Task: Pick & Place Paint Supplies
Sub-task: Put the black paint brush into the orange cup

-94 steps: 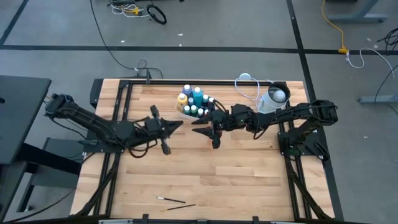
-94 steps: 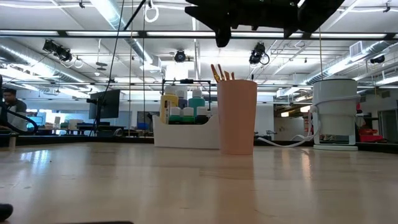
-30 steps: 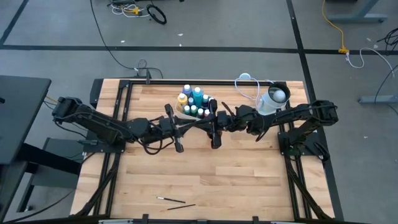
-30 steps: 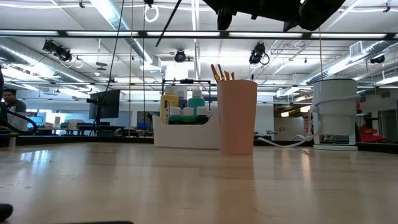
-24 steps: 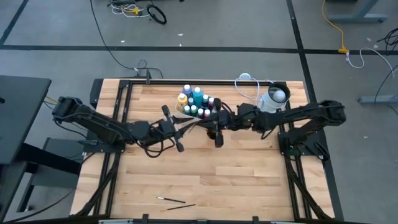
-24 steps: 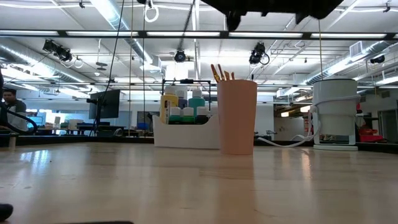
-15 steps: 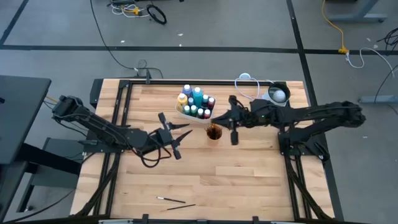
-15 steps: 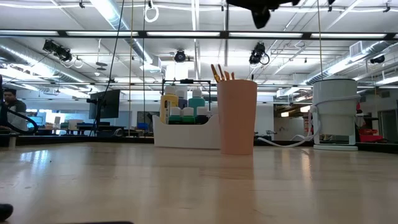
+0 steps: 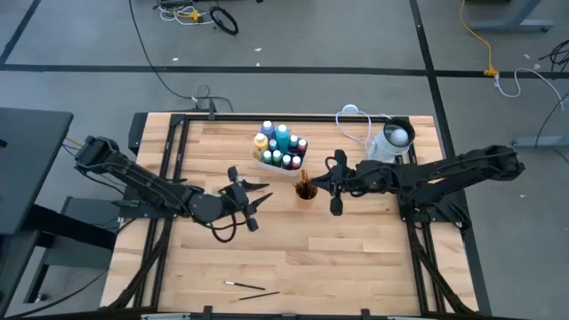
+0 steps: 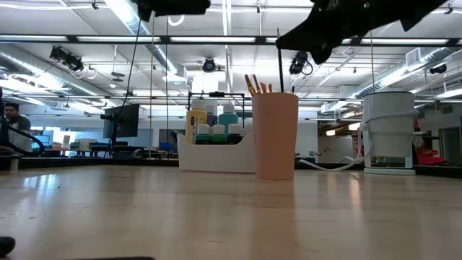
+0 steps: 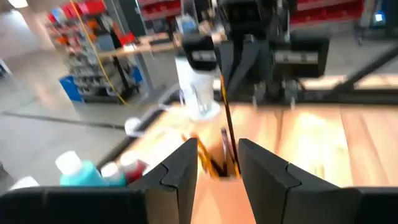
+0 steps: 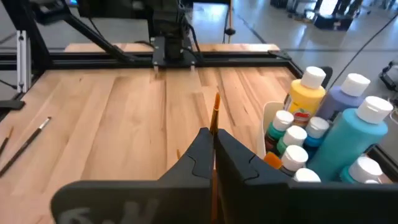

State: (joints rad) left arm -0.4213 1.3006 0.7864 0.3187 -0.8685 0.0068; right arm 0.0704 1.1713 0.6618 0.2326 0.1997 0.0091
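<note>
A peach cup [image 10: 274,134] holding several brushes stands mid-table, also seen as the cup [image 9: 305,189] from above. Beside it on the far side, a white caddy [image 9: 267,163] holds several white-capped paint bottles [image 12: 351,134]. My right gripper [image 9: 316,185] hovers just right of the cup, shut on a black-handled brush [image 10: 280,61]. My left gripper [image 9: 260,195] hangs open left of the cup and holds nothing; its fingers [image 11: 186,168] frame the cup in the left wrist view. Two loose brushes [image 9: 245,285] lie near the front edge. My right gripper pinches the brush's thin handle [image 12: 215,115] between its two shut fingers, near the handle's upper end. The fingers come about level from the table's right and lie across the handle. The brush hangs upright below them, its lower end [image 10: 280,88] at the cup's mouth.
A white-and-grey round container [image 9: 394,139] with a cable stands at the back right, behind my right arm. Bare wood spreads across the near half of the table [image 9: 338,267]. Dark frame rails [image 9: 175,142] run along the table's sides.
My left gripper has opened, let go of the brush and moved lower. My right gripper has pulled away toward the right edge, uncovering the cup, and has tipped the brush upright over the cup.
</note>
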